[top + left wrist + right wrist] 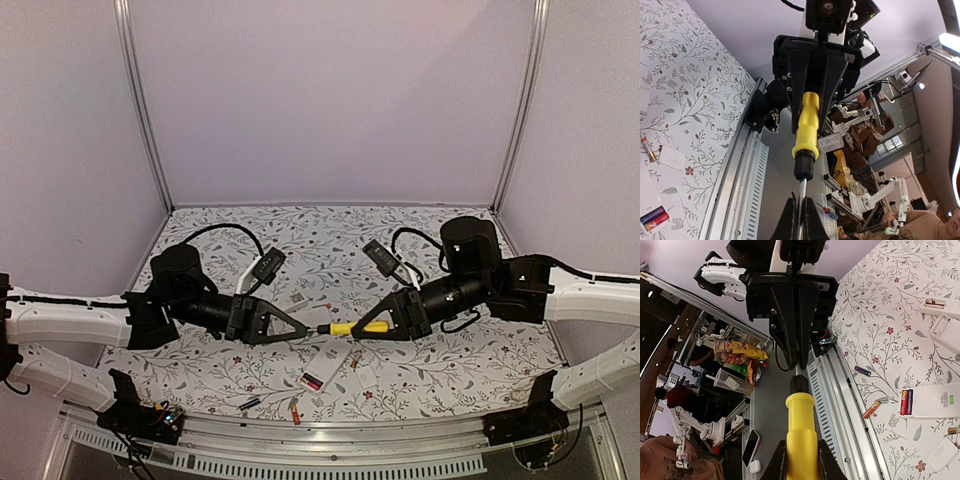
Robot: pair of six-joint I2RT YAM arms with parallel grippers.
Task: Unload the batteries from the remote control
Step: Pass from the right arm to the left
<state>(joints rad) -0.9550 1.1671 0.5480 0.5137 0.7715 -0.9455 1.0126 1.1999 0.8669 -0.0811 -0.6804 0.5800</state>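
The white remote control (322,372) lies open near the table's front, with two batteries (906,402), one red and one dark, in its bay. A dark loose battery (248,402) and an orange one (294,413) lie by the front edge. Above the table a yellow-handled screwdriver (345,327) hangs level between both arms. My right gripper (378,326) is shut on its yellow handle (801,415). My left gripper (312,328) is shut on the thin metal shaft just past the black collar (804,167). In the wrist views the left gripper (801,202) and the right gripper (801,446) face each other.
A small white cover plate (365,377) lies right of the remote. Another white remote lies further back. A metal rail (330,440) runs along the table's front edge.
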